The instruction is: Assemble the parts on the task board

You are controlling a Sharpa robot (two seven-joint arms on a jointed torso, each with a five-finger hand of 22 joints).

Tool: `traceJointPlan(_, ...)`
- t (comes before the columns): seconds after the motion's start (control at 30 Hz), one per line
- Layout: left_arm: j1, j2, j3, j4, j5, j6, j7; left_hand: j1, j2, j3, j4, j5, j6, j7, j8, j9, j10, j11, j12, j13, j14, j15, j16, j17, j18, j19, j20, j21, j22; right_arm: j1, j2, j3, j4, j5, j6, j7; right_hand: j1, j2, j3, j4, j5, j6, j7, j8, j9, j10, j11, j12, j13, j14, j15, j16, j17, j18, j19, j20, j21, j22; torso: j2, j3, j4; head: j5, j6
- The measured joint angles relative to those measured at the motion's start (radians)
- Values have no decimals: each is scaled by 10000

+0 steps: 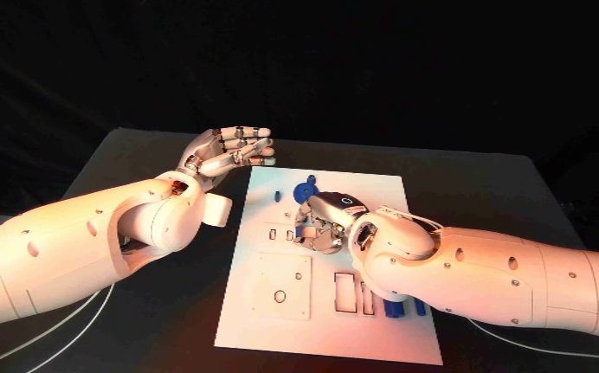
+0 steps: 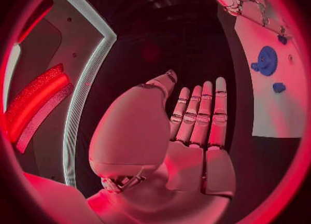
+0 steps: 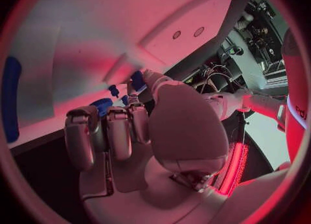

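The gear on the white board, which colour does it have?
The gear is blue; the left wrist view shows it best.

A black table point(image 1: 150, 152) carries everything. Flat on its middle lies the white task board point(image 1: 362, 184), a long plate running away from the robot. Thin white cables point(image 1: 50, 325) trail across the table's near left corner, another at the near right.
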Motion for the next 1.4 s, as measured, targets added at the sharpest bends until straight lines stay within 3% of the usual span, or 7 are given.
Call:
traceJointPlan(0.3, 0, 7, 0, -16, 0, 3, 0, 0, 0, 0, 0, 0, 0, 0, 0, 1, 0, 0, 0, 0, 0, 0, 0, 9, 0, 0, 0, 0, 1, -17, 3, 4, 0, -21, -16, 0, -40, -40, 27, -28, 0, -67, -1, -42, -17, -21, 21, -52, 0, 0, 0, 0, 8, 0, 0, 0, 0, -1, 0, -4, 6, -12, 0)
traceJointPlan(0.47, 0, 9, 0, -20, 0, 4, 0, 0, 0, 0, 0, 0, 0, 0, 0, 1, 0, 0, 0, 0, 0, 0, 0, 8, 0, 0, 0, 0, 1, -24, 3, 4, -2, -43, -16, 0, -110, -221, 27, -29, 0, -179, 67, -96, -47, -91, 91, -194, 0, 0, 0, 0, 8, -1, 0, 0, -48, -2, -4, -5, 4, -15, 11)
traceJointPlan(0.93, -1, -1, -1, -22, 0, 5, 0, 0, 0, 0, 0, 0, 0, 0, 0, 1, 0, 0, 0, 0, 0, 0, 0, 7, 0, 0, 0, 0, 1, -34, -1, 1, 5, -94, -15, 15, -234, -345, 24, -85, -83, -484, 201, -253, -139, -310, 195, -507, 7, -2, 75, -55, 6, -1, 0, 0, -133, 1, -5, -6, 2, -16, 35)
traceJointPlan(1.17, -1, -5, -2, -22, 0, 5, 0, 0, 0, 0, 0, 0, 0, 0, 0, 2, 0, 0, 0, 0, 0, 0, 0, 6, 0, 0, 0, 0, 2, -38, -3, -3, 9, -109, -34, 29, -337, -533, -17, -126, -181, -771, 292, -421, -187, -557, 303, -827, 7, -2, 146, -56, 5, -1, 0, 75, -214, 5, -1, -4, 2, -35, 48)
traceJointPlan(1.3, -1, -5, -3, -29, 0, 5, 0, 0, 0, 42, -42, 0, 0, 0, 0, 2, 0, 0, 0, 0, 0, 0, 0, 16, 0, 0, 0, 0, -7, -50, -9, -20, 6, -112, -53, 26, -389, -584, -322, -90, -258, -1234, 404, -678, -330, -719, 394, -1011, 6, 15, 235, -94, 5, 0, 2, 147, -273, 5, 0, 1, 4, -45, 54)
traceJointPlan(1.4, -3, -3, -4, -43, 0, 5, 0, 0, 0, 42, -42, 0, 0, 0, 0, 2, 0, 0, 0, 0, 0, 0, 0, 18, 0, 0, 0, 0, -7, -64, -20, -25, 6, -112, -80, 15, -389, -584, -816, 0, 60, -1417, 484, -773, -327, -772, 447, -1082, 6, 17, 307, -94, 4, -1, -17, 237, -275, 4, 0, 1, 4, -45, 56)
